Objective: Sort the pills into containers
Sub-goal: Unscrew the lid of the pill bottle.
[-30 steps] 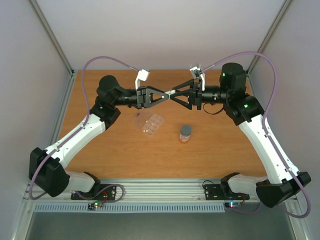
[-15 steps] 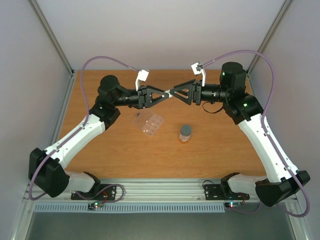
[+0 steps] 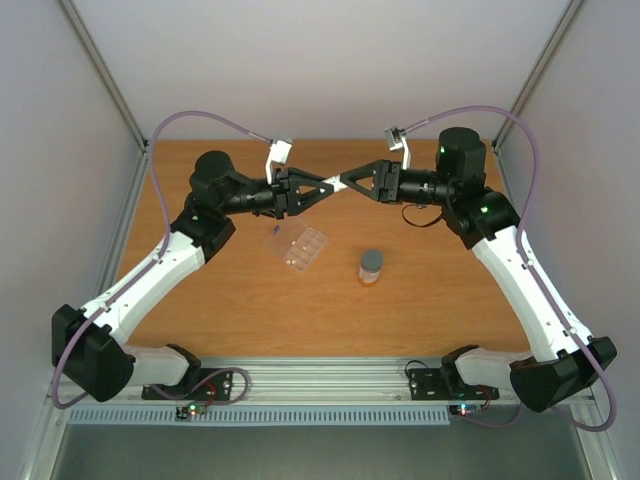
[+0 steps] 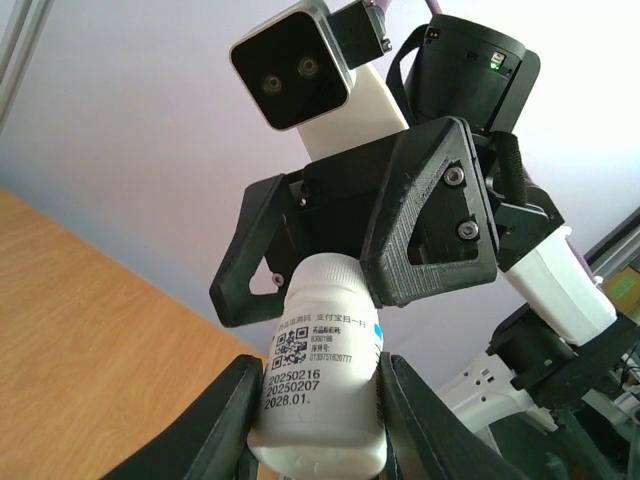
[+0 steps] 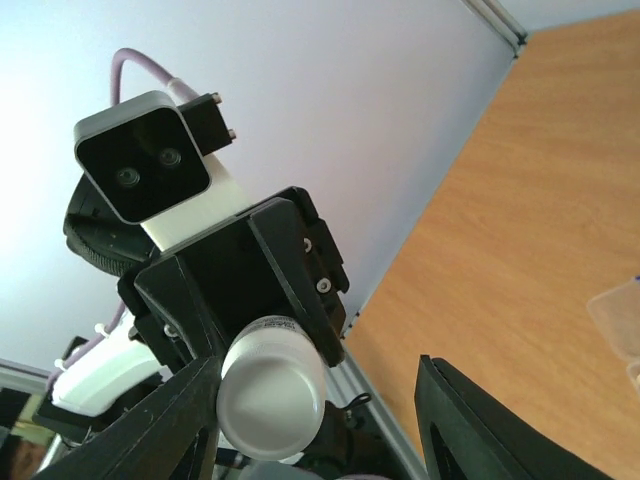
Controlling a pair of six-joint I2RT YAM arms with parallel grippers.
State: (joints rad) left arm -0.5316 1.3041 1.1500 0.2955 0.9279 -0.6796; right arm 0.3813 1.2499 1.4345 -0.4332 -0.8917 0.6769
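Note:
My left gripper (image 3: 330, 188) is shut on the body of a white pill bottle (image 4: 325, 330) and holds it level in the air above the back of the table. My right gripper (image 3: 347, 181) faces it from the other side. It stands open round the bottle's white cap (image 5: 270, 395), one finger close beside the cap and the other (image 5: 500, 425) well clear of it. The clear pill box (image 3: 301, 245) lies flat on the table below, its lid open, and a corner of the box (image 5: 622, 318) shows in the right wrist view. I can make out a few small pale pills in it.
A small bottle with a grey cap (image 3: 371, 266) stands upright on the wooden table (image 3: 430, 300), right of the pill box. Grey walls and metal posts close in the back and both sides. Both arm bases sit at the near edge.
Both grippers and the white bottle between them have barely moved. My right wrist has turned about its axis.

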